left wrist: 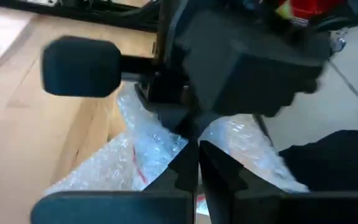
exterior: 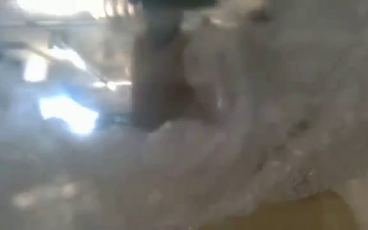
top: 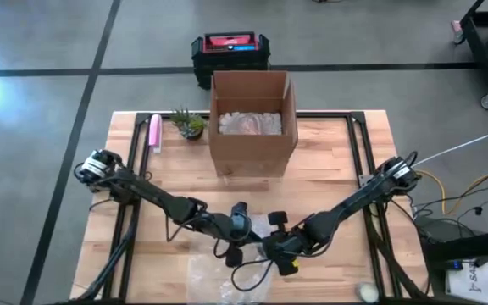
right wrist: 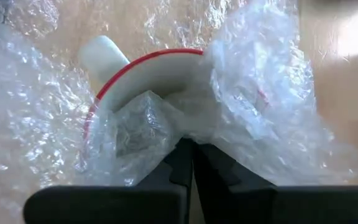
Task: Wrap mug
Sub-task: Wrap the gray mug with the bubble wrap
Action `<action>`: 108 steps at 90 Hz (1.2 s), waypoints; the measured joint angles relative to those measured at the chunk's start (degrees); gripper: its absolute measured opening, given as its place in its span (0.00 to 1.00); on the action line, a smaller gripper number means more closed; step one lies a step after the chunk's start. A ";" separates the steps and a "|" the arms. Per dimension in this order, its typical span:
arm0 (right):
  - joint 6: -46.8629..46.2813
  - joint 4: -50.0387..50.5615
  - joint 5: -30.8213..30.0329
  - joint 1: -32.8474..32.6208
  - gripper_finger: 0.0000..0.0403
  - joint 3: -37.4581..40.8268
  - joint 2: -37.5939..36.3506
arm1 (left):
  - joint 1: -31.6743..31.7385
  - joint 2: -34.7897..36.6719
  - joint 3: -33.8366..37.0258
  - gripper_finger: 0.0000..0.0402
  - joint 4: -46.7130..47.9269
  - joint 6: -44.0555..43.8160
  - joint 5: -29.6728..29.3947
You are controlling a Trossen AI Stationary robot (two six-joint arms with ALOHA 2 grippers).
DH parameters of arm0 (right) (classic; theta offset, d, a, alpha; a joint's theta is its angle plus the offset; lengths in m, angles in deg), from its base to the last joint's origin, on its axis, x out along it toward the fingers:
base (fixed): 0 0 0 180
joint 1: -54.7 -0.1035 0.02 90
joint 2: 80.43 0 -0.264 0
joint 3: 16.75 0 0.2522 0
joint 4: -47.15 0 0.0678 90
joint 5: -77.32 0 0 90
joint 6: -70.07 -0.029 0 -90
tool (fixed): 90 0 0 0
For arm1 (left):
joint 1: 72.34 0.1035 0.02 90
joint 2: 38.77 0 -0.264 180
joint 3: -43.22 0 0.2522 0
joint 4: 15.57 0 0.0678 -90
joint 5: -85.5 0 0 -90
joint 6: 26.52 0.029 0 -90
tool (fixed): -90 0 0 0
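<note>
Both tools, right (right wrist: 193, 155) and left (left wrist: 197, 165), are closed on clear bubble wrap (right wrist: 260, 93); the red-rimmed white mug (right wrist: 154, 71) stays half uncovered, and tearing or slippage is judged possible.

A cardboard box (top: 252, 123) stands open mid-table. Left of it, a small potted plant (top: 189, 124) and a pink tube (top: 154, 132). Behind the table, a black-and-red case (top: 230, 52) on the floor.

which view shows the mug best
The right wrist view: the mug, white with a red rim, shows through the bubble wrap pinched by the right claw. The high view hides it under the arms, the low view is blurred wrap, the left wrist view shows only bits of its red rim through the wrap.
</note>
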 joint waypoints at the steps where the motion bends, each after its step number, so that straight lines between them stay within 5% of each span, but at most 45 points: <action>1: 0.00 0.01 -0.01 0.00 0.00 0.01 0.00 | -0.07 0.27 0.00 0.00 0.59 -0.04 -0.01; 35: -0.30 0.02 0.01 0.02 0.00 0.05 0.00 | -0.71 1.53 0.70 0.00 23.71 -6.80 -4.52; 65: 0.42 -1.93 0.02 0.04 0.00 0.14 0.00 | -0.56 -2.31 2.73 0.00 -2.70 0.00 -2.27; 89: 0.74 -1.40 0.07 0.13 0.00 -0.48 -0.25 | 0.21 -8.35 2.64 0.00 -7.10 -0.99 -1.16; 108: 1.55 7.70 2.62 -0.35 0.00 -8.76 -2.30 | 0.62 -8.50 2.65 0.00 -7.81 -0.56 -1.07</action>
